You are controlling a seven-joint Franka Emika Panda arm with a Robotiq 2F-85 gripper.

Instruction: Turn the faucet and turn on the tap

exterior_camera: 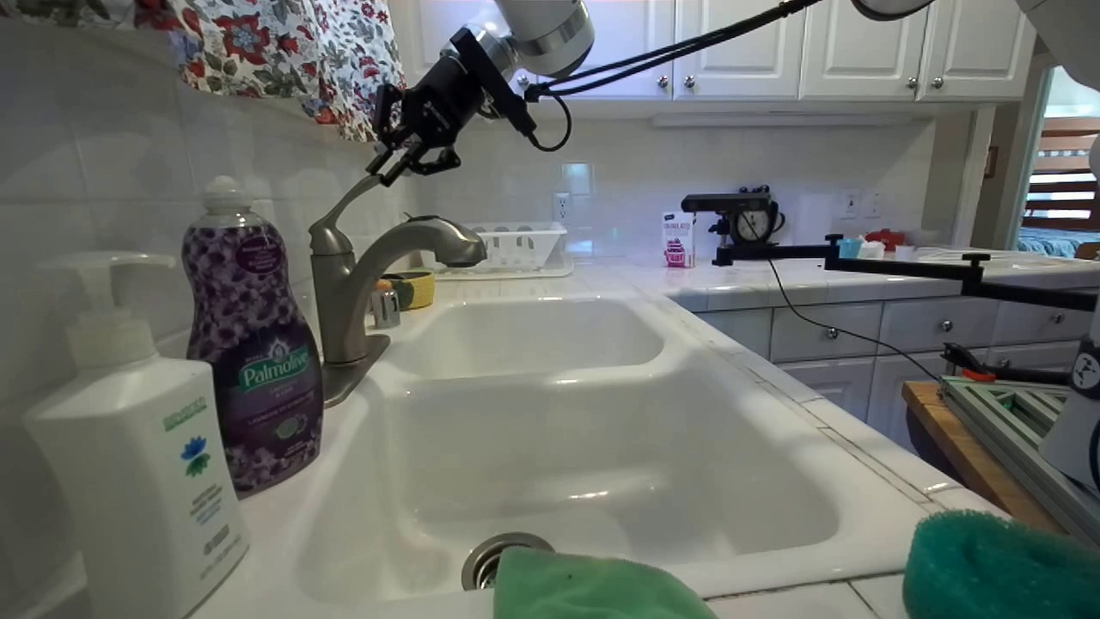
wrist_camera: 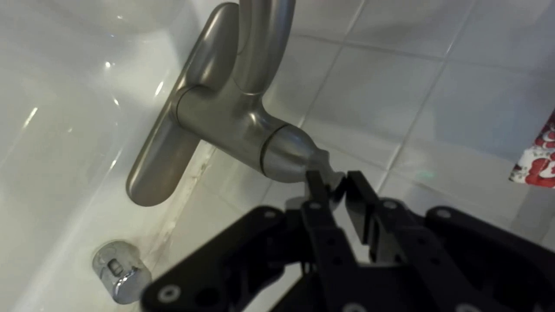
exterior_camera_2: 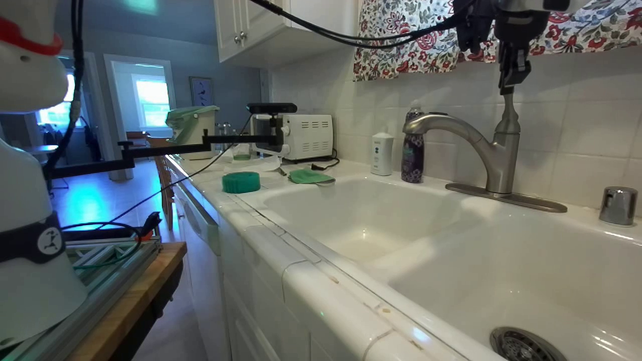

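The gripper (wrist_camera: 336,178) pinches the lever (wrist_camera: 321,160) of the faucet (wrist_camera: 225,117); a chrome cap (wrist_camera: 122,273) stands off to the gripper's side.

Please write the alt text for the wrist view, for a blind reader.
A black gripper with its fingertips at the lever handle of a brushed-metal faucet, seen from above. A white sink and small chrome cylinder are at left, wall tiles at right.

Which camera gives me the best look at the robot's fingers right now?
The wrist view: it shows both fingers close up, side by side, with a gap between them. Both exterior views show them smaller, at the top of the faucet lever, leaving it unclear whether they grip it.
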